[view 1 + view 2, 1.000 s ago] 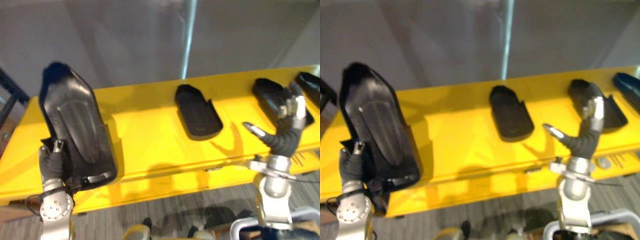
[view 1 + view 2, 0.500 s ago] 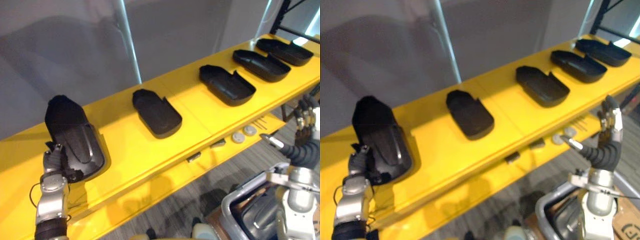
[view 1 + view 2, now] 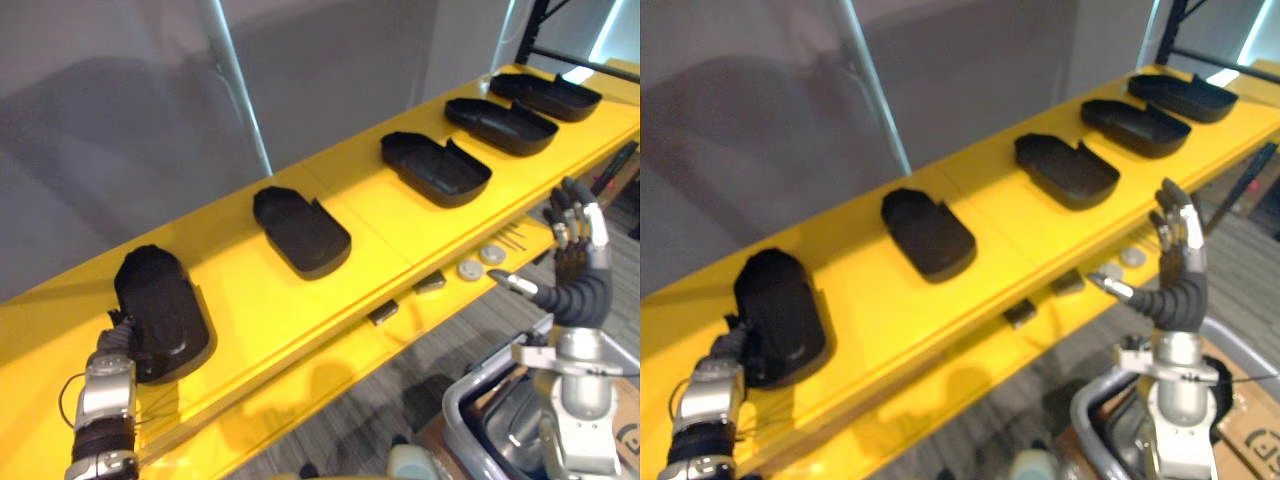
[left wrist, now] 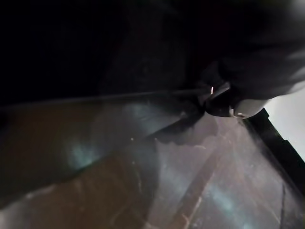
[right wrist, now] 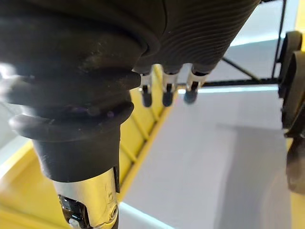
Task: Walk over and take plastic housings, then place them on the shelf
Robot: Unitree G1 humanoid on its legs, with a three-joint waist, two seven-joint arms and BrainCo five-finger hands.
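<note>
Long yellow shelf (image 3: 390,235) against a grey wall (image 3: 330,70). Five black plastic housings in a row along the shelf top, each apart from the next.

Leftmost housing (image 3: 160,310): at the shelf's left end, close to the front edge. Then second housing (image 3: 300,232), third housing (image 3: 435,168), fourth housing (image 3: 500,125) and fifth housing (image 3: 545,95), in that order toward the shelf's right end. Third to fifth with open side up.

Left hand (image 3: 115,340): over the shelf top, at the left side edge of the leftmost housing. Clamped or loose: cannot tell.

Right hand (image 3: 574,265): raised in front of the shelf's front edge, clear of the shelf and of every housing. Fingers (image 5: 166,90) straight and apart, thumb out to the side. Holds nothing.

Pair of pale round discs (image 3: 469,268) on the shelf's lower front ledge, just beside the right hand. Grey bin (image 3: 452,415) lower than the shelf, out in front of its front edge, under the right hand.
</note>
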